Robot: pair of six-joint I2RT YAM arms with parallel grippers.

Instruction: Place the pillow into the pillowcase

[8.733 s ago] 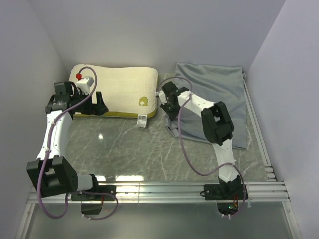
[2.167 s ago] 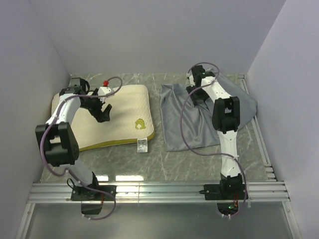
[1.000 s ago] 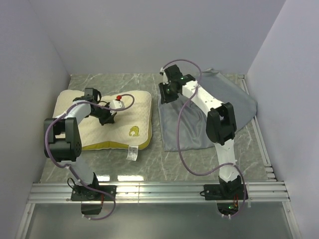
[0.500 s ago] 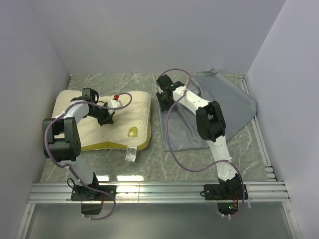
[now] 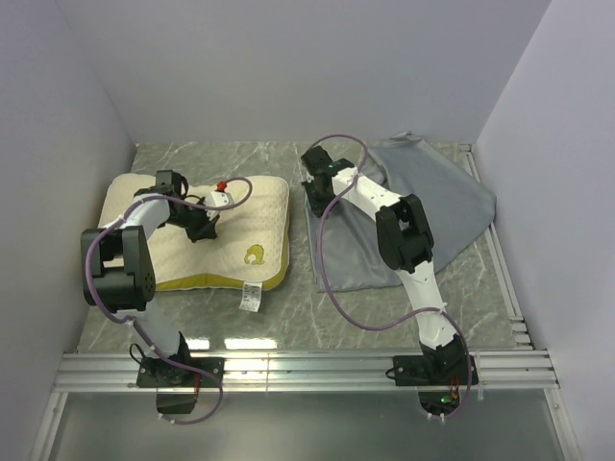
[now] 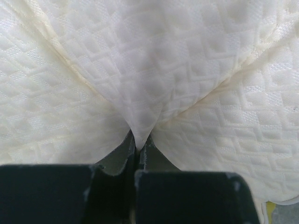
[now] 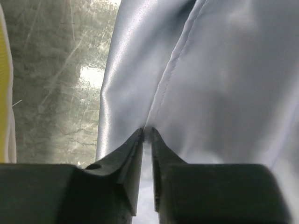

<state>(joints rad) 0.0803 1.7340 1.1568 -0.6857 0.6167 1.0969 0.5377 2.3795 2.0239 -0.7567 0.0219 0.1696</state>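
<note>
The marble worktop (image 5: 288, 288) carries both things side by side. The blue-grey pillowcase (image 5: 442, 206) is spread, wrinkled, over the far right part, reaching toward the right edge. The cream pillow (image 5: 192, 264) lies flat along the left side, its yellow-green band facing the near edge. A strip of bare marble runs between them, so they are near each other but apart. The right arm reaches to the pillowcase's left far corner. There the right hand (image 5: 317, 187) has its fingers (image 7: 133, 154) drawn almost together on a ridge of cloth at a stitched seam, a thin pinch, not a deep one. The left hand (image 5: 204, 229) sits on the middle of the pillow, jaws fully closed on a small tuck of its dotted cover, which puckers up into the tips. As I read it, this is the gripping step: each hand has its hold and no stuffing has begun. Next, the right hand needs to lift its seam so the sack's mouth gapes, though I cannot tell from here which edge is the open one. The left hand must then drag the pillow's right end across to that mouth.
</note>
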